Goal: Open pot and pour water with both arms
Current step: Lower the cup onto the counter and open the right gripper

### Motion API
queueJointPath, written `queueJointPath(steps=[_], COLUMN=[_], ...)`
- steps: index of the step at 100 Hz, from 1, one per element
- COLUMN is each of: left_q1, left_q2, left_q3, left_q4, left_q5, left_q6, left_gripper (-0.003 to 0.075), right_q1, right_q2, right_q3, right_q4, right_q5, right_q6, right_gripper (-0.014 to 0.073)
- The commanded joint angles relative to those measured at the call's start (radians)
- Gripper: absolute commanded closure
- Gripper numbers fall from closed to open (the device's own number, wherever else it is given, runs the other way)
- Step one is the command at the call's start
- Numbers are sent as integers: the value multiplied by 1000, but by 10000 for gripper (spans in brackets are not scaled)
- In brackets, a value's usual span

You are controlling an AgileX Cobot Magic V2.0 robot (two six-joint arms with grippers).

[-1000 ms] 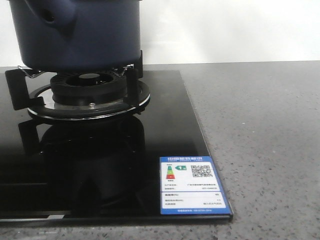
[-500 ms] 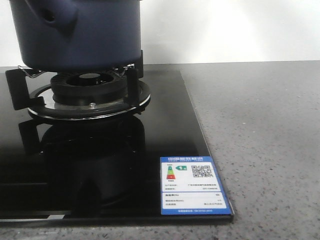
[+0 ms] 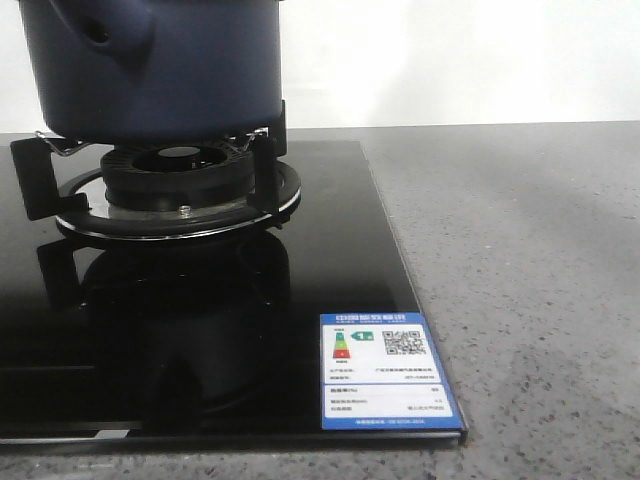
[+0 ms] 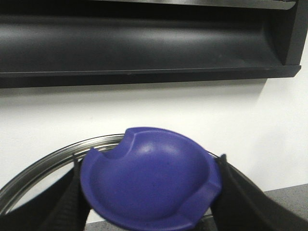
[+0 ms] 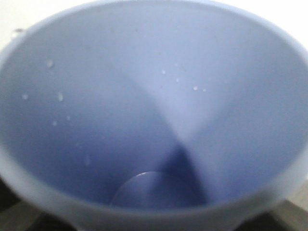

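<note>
Black stovetop (image 3: 330,220) — one pot (image 3: 160,70)

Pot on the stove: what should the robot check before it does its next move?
1. Pot seated on the burner stand: ok.
2. Lid clamped between the left gripper fingers: ok.
3. Pot's top open: ok.
4. Water in the light blue cup: cannot tell; only droplets show on its blurry wall.
5. Glass cooktop free of spills: ok.
</note>
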Motion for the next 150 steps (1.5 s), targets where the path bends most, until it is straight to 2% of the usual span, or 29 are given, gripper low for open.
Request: queueJointPath(steps=[1,10,32,41,55,85,150], left_q1=[4,4,4,4,4,4,4], left_q2=[-13,-12,-12,-12,-12,-12,-12], left_q3=[-39,-39,-39,-39,-39,-39,-39], left_q4=[0,0,0,0,0,0,0], left_q5=[-103,-103,-103,-103,-103,-103,-103], left_q6=[-1,-1,-1,-1,-1,-1,-1], left_gripper=[348,348,348,348,348,348,348], right_q1=[-68,-152,-254,-258,-258,-258,-258], right_q2=[-53,-56,-21,17,92,238,258], right_q3=[51,139,252,259,259,259,259], right_q4=[8,42,73,73,74,74,85], right_q5=[-201,-330,-414,-450,-525,-559,-551], right_q6=[7,7,-21,-93,-129,-128,-147], right_gripper=[279,279,279,279,279,279,276])
